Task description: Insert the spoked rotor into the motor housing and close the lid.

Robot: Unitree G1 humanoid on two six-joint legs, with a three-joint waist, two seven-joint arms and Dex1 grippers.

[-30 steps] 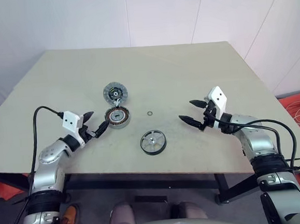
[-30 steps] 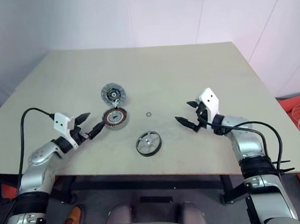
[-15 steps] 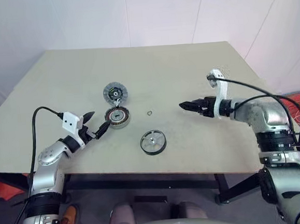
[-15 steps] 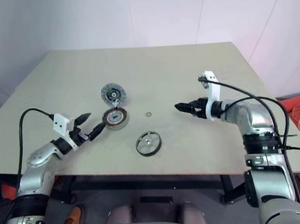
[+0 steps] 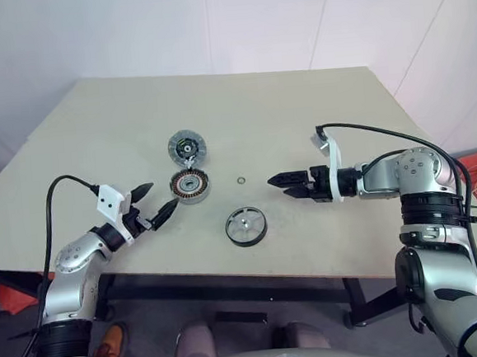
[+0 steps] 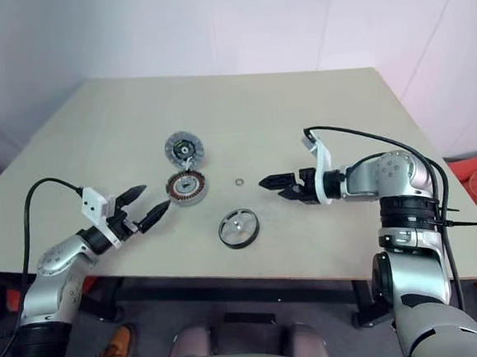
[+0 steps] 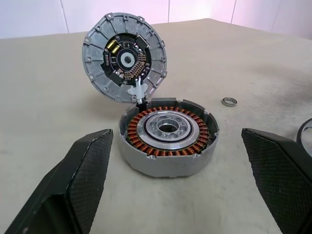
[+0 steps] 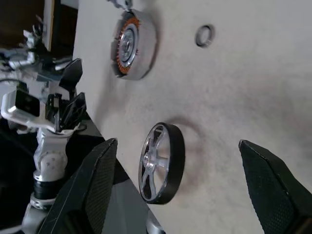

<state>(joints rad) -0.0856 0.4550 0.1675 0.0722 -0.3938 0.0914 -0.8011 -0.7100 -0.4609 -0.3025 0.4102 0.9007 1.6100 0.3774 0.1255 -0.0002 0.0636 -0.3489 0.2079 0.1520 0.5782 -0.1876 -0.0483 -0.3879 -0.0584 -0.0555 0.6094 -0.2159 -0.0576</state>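
On the table, the motor housing sits left of centre, with the lid directly behind it, propped up on edge and touching the housing's far rim. A small loose ring lies just right of the housing, and the spoked rotor lies flat nearer the front edge, right of and in front of the housing. The left tool hangs just left of the housing, the right tool right of the ring, behind and right of the rotor; both are clear of the parts.
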